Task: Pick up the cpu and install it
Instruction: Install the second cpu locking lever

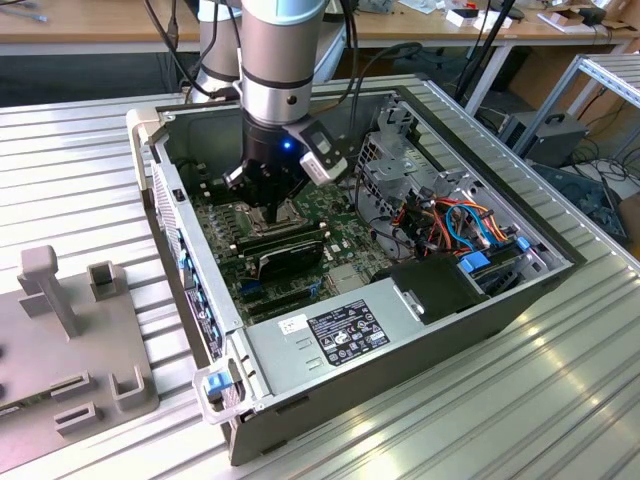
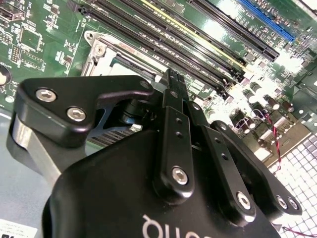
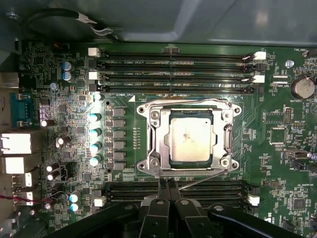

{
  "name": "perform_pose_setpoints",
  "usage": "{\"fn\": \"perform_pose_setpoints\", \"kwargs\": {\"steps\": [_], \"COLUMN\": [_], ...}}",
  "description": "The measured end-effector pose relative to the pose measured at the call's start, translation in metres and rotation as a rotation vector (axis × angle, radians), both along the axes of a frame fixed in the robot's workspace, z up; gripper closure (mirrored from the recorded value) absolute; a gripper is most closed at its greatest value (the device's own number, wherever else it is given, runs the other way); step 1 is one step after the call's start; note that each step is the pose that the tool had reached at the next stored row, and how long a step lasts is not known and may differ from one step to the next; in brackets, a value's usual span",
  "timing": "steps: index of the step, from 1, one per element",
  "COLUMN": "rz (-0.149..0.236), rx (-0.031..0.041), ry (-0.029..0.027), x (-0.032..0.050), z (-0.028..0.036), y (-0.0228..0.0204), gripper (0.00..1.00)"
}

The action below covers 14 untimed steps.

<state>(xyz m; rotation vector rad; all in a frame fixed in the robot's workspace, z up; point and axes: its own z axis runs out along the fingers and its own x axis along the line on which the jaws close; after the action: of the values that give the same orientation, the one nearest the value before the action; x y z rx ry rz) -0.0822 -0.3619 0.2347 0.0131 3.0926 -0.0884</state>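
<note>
Small flat square cpu with dull silver-grey metal lid (image 3: 190, 137), faintly smudged, sits flat inside the square metal-framed socket (image 3: 148, 115) on the green motherboard (image 3: 124, 106), frame corners bolted, thin wire lever along one side. Rows of long black memory slots (image 3: 173, 62) run on both sides of the socket. The black metal tool (image 3: 168, 191) hangs just above the board beside the socket, its two fingertips (image 3: 163, 184) pressed together with nothing between them, tips at the socket frame's edge, apart from the cpu. In the second wrist view the tool's matte black linkage with silver screws (image 2: 171, 84) covers most of the socket; the cpu is hidden there. In the exterior view the grey arm (image 1: 280, 60) reaches down into the open grey metal computer case (image 1: 330, 370) on the ribbed aluminium table (image 1: 80, 150); the tool (image 1: 270, 205) blocks the socket area.
</note>
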Motion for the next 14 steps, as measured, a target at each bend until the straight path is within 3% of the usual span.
{"fn": "perform_pose_setpoints", "kwargs": {"steps": [14], "rz": [0.0], "rx": [0.0001], "ry": [0.0], "x": [-0.0002], "z": [-0.0009], "y": [0.0], "gripper": [0.89]}}
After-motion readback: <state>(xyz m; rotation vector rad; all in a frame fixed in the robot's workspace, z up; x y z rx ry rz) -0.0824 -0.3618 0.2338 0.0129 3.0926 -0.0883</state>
